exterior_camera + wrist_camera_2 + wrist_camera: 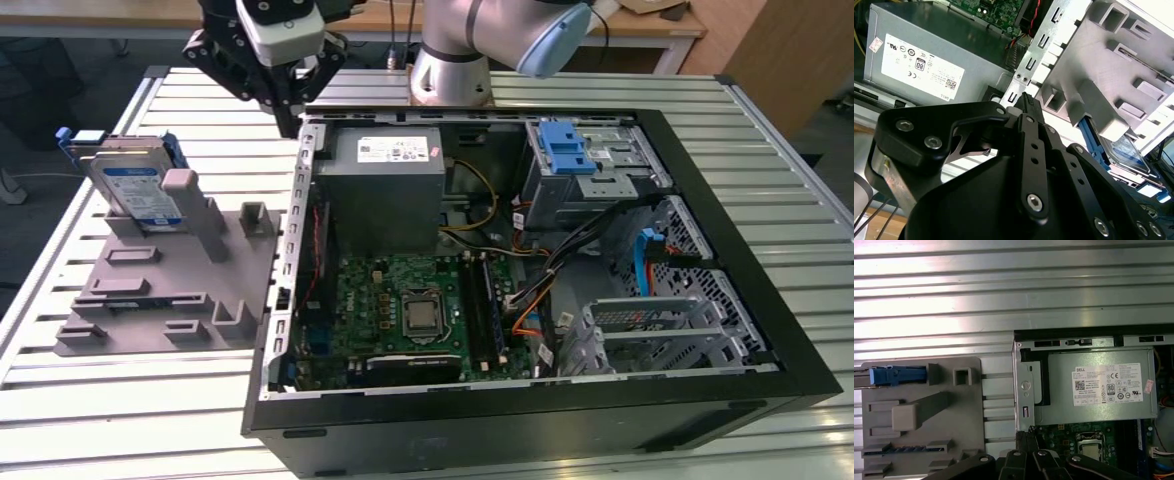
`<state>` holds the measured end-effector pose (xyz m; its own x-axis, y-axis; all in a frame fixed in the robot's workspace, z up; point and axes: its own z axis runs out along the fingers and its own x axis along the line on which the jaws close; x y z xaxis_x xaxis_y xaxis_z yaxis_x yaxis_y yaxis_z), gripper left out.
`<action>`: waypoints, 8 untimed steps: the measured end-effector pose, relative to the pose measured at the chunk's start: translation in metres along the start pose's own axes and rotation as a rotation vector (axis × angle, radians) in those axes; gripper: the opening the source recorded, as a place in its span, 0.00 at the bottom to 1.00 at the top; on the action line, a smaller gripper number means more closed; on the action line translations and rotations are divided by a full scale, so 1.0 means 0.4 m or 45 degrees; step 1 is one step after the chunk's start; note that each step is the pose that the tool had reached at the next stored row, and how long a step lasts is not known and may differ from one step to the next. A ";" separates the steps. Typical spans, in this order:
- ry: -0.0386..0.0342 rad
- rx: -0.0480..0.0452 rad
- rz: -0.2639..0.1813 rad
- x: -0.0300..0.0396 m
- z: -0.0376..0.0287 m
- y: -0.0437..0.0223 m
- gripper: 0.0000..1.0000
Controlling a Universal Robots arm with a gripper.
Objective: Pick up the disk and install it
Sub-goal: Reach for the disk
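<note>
- The gripper (pixel 288 125) hangs above the back edge of the surface (pixel 134 420), its tip pointing down just outside the far left corner of the computer case (pixel 534 425). Its fingers look clenched together on nothing in the exterior view and in the second wrist view (pixel 1025 98).
- The disk (pixel 134 190) lies at about 8 o'clock from the gripper in the exterior view, near but well clear of it and lower down. It stands on edge in the grey fixture (pixel 160 290), not yet lifted.
- I judge the disk's long axis to run close to the 12-to-6 line, with the labelled face turned to the camera and the top edge running roughly 9 to 3. That blue-railed top edge (pixel 898 375) is what the first wrist view sees end-on, so it is the part open to a grasp from above.
- A grey post (pixel 180 200) of the fixture stands just beside the disk at its 4 o'clock and overlaps its lower corner, which leaves less room on that side. The air above the disk is free.
- The fixture lies flat on the slatted metal surface, with the case wall just beside it at 3 o'clock.
- Inside the case, the power supply (pixel 387 180) sits at 4 o'clock from the gripper.
- Farther toward 3 o'clock is the drive bay (pixel 594 180) with its blue latch (pixel 567 150). It holds no disk, and cables run close beneath it.
</note>
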<state>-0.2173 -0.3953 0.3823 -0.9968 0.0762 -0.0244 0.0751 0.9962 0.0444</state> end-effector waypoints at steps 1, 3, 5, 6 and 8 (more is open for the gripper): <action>0.0000 0.000 0.000 0.001 0.000 0.000 0.11; 0.0000 0.000 0.000 0.002 0.000 0.000 0.11; 0.0000 0.000 0.000 0.004 0.001 0.000 0.11; -0.0001 0.000 0.000 0.005 0.001 0.000 0.11; -0.0001 0.000 0.000 0.006 0.001 0.000 0.11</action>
<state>-0.2197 -0.3953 0.3819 -0.9968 0.0762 -0.0245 0.0751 0.9962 0.0443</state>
